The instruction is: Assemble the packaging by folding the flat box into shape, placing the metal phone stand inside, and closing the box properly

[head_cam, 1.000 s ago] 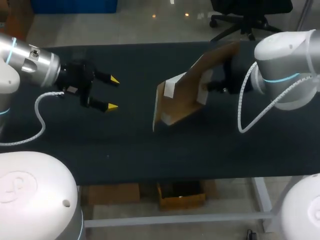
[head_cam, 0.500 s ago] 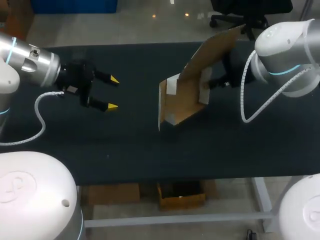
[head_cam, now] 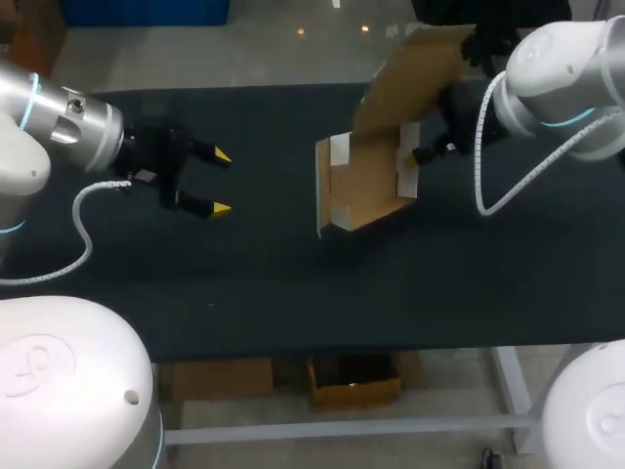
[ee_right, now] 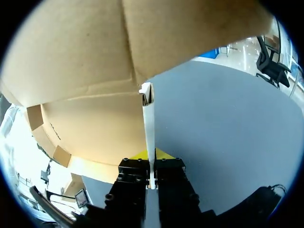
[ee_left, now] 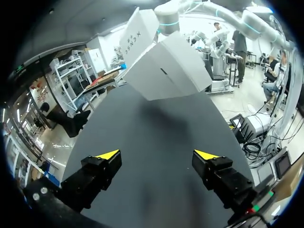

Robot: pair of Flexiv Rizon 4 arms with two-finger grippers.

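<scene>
Box: tilted flatter and carried slightly rightward, wall clamped by right hand | left hand: held apart, unmoved | folding judged underway, stand not seen.

The box spills past the right wrist view's rim, partly masking the right gripper.

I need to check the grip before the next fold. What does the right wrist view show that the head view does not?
Only the right wrist view shows the grip itself: the right pincer shut on a thin white side wall of the box, edge-on between its fingers. Only the head view shows the left pincer, open and apart from the box, and the raised lid flap whole. Both show the box's brown inside and the dark table.
</scene>
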